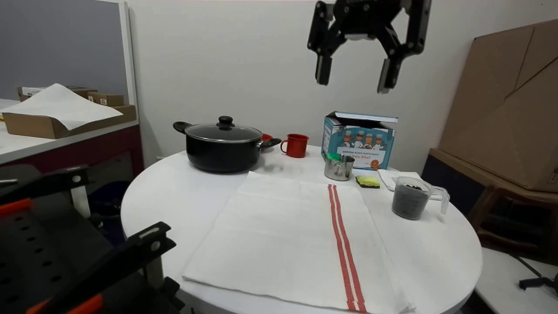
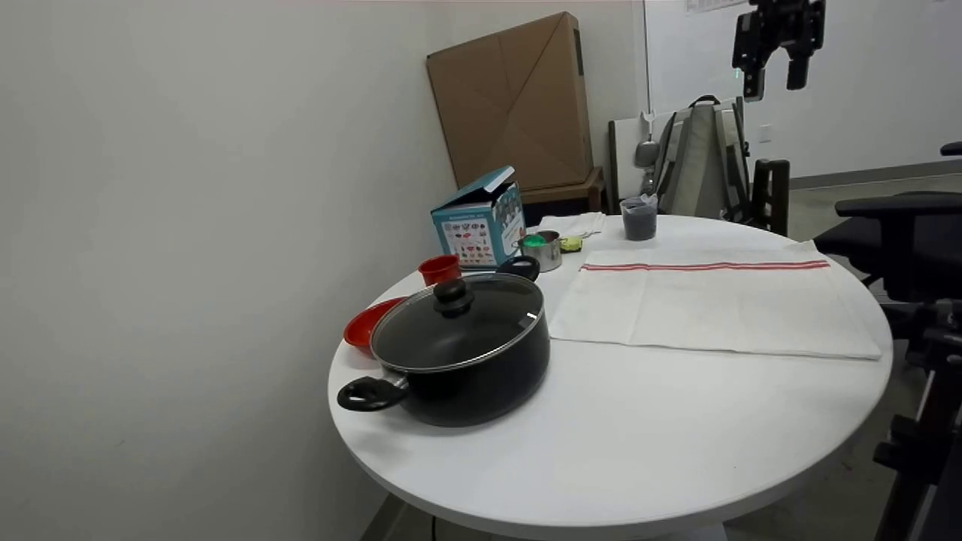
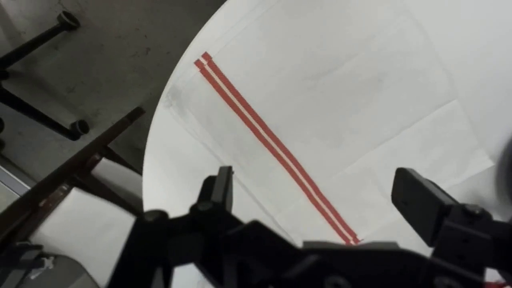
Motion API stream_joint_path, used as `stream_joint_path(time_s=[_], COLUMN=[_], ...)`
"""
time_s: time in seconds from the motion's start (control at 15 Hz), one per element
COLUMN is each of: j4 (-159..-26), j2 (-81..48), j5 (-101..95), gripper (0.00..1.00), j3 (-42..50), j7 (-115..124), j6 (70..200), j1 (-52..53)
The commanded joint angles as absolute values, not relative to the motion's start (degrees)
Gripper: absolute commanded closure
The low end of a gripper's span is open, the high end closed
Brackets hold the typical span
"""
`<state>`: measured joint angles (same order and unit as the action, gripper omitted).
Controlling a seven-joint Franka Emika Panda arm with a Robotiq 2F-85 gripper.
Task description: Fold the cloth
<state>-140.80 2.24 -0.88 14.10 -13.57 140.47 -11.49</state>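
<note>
The cloth (image 1: pixel 279 248) lies spread flat on the round white table (image 1: pixel 157 209), close to the rim, two red stripes (image 1: pixel 340 244) running along one side. In an exterior view its near edge meets the bottom of the frame; in the wrist view it is cut off at the top and partly hidden by the gripper (image 1: pixel 353 86) below. White on white, its outline is hard to follow in places.

The gripper hangs high, well apart from the cloth, its fingers (image 1: pixel 323 69) spread wide; its upper part is cut off in both exterior views.

Just beside the cloth stands a black pot (image 1: pixel 222 155) with a glass lid (image 2: pixel 473 330); whether they touch I cannot tell. In an exterior view the pot hides most of a red bowl (image 2: pixel 367 324). Near them are a red mug (image 1: pixel 297 145), a metal cup (image 1: pixel 339 172) holding something green (image 1: pixel 334 156) too indistinct to name, a sponge (image 1: pixel 368 182), and a white napkin (image 1: pixel 388 175) partly behind a clear measuring cup (image 1: pixel 405 200). In the wrist view a dark rounded shape (image 3: pixel 505 176) at the right edge is blurred.

On a blue box (image 1: pixel 366 146), partly covered by the metal cup, "Little Chef" reads below cartoon chefs (image 1: pixel 358 138); the line above those words is blurred.
</note>
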Motion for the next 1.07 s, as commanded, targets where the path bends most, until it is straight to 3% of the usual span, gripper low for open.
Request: stream_joint_path(time_s=[0.0, 0.53, 1.0], j4=[-138.05, -127.34, -119.93], j2=[-6.83, -27.08, -37.08], j5=[4.31, 10.68, 8.31], gripper=[0.0, 0.0, 0.0], j3=[15.79, 13.14, 12.51], j7=[-15.3, -14.23, -12.81], j6=[146.55, 147.91, 148.87], j1=[-14.11, -20.89, -23.9])
